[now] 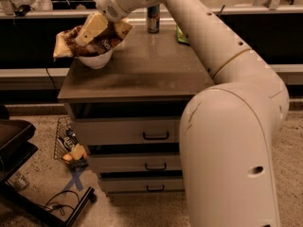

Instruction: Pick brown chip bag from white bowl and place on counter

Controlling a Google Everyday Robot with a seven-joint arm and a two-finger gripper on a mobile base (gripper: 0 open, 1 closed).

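Observation:
The brown chip bag (70, 40) lies crinkled across the white bowl (96, 60), hanging over its left side. The bowl stands at the back left corner of the counter (142, 67). My gripper (107, 32) is directly over the bowl and down at the bag. It is open, with one pale finger (92, 27) on the bag's top and the other (122, 29) raised behind the bag. The bag rests in the bowl. My arm reaches in from the lower right and hides the counter's right side.
A dark can (153, 18) stands at the counter's back edge. A green chip bag (182, 35) shows partly behind my arm. Below are three black-handled drawers (155, 135). A wire basket (71, 145) sits on the floor at left, beside a black cart (14, 145).

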